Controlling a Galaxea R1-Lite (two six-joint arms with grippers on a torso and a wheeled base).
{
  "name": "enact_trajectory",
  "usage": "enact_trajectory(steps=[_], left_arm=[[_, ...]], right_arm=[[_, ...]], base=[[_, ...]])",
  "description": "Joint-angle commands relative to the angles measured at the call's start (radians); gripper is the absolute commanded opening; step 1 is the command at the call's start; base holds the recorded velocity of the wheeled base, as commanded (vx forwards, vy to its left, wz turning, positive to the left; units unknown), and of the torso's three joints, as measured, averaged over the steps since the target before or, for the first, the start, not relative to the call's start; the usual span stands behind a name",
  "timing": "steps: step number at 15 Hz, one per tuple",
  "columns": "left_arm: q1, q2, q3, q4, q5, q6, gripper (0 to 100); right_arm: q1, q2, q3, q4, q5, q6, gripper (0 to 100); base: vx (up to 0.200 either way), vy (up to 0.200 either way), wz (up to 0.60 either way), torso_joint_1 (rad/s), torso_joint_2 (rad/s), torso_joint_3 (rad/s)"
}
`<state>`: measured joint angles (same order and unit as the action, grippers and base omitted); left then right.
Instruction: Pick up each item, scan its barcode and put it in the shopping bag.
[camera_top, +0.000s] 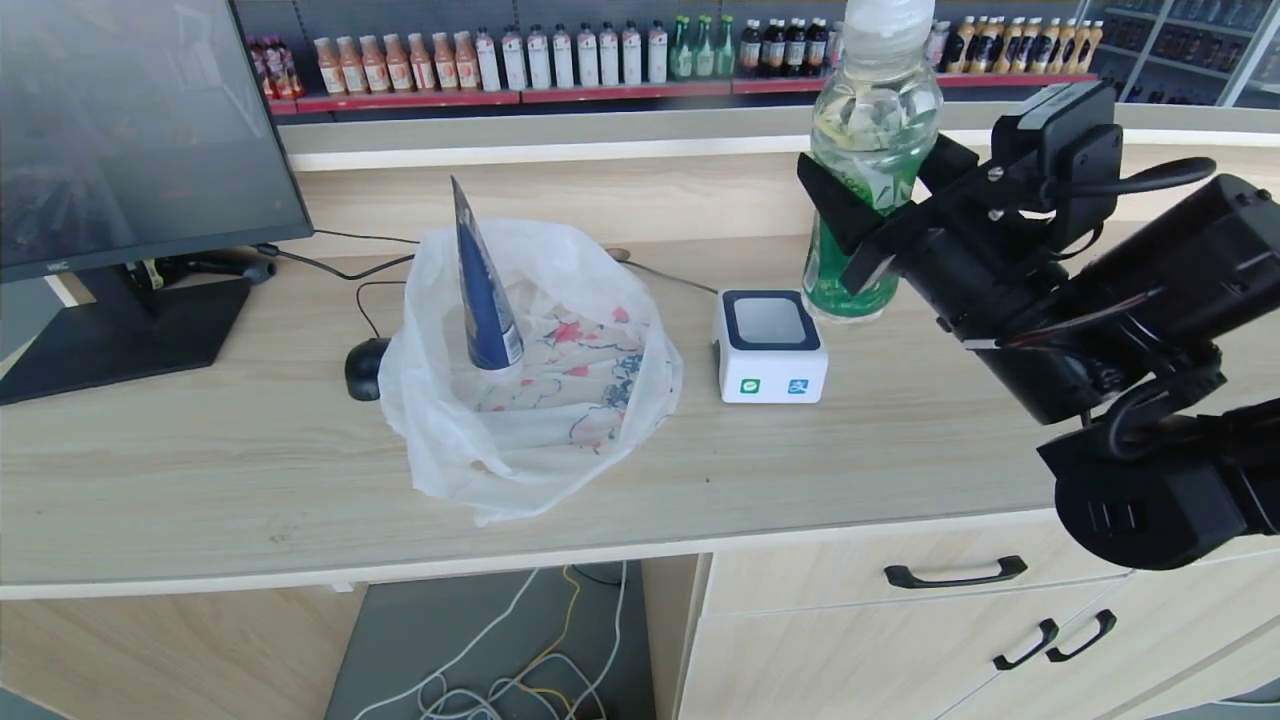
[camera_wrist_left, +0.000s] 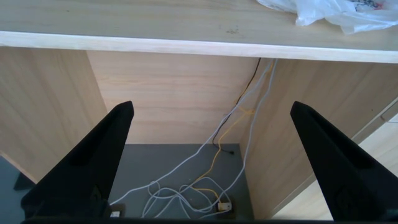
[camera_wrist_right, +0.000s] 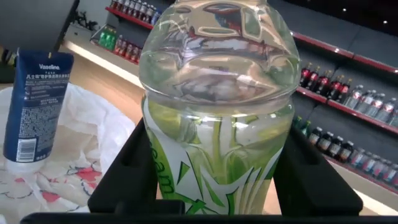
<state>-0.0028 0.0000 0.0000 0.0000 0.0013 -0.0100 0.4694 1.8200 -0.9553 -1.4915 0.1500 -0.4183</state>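
Wooden counter (camera_top: 200, 470) across the front of me, and on it the white shopping bag (camera_top: 420, 400), mouth open, near the middle. My right gripper (camera_top: 880, 210) is up over the counter's right side, fingers pinching the bottle (camera_top: 872, 130) around its green-labelled waist, and the bottle is upright and off the surface. My left gripper (camera_wrist_left: 211, 109) is held in front of the counter, slightly above its top, fingers spread wide, holding nothing.

The scanner (camera_top: 770, 345) sits just beside the bag, window facing up, with the bottle near it on its far right. I reckon this is the scan step. I can't spot the barcode, so I want to bring the label low over that window and roll the bottle slowly, grip firm on the slick plastic. A blue tube (camera_top: 485, 290) already stands in the bag, so I'll drop in beside it afterwards.
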Motion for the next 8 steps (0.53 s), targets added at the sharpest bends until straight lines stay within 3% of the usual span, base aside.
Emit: enact_trajectory(steps=[1,4,8], left_arm=[[0.000,0.000,0.000,0.000,0.000,-0.001,100],[0.000,0.000,0.000,0.000,0.000,0.001,100],[0.000,0.000,0.000,0.000,0.000,0.001,100]], right_arm=[[0.023,-0.013,0.013,-0.033,-0.076,0.039,0],[0.083,0.004,0.032,-0.079,-0.234,0.119,0],[0.107,0.005,0.115,-0.079,-0.236,0.197,0]], base=[[0.000,0.000,0.00,0.000,0.00,0.000],[0.000,0.000,0.00,0.000,0.00,0.000],[0.000,0.000,0.00,0.000,0.00,0.000]])
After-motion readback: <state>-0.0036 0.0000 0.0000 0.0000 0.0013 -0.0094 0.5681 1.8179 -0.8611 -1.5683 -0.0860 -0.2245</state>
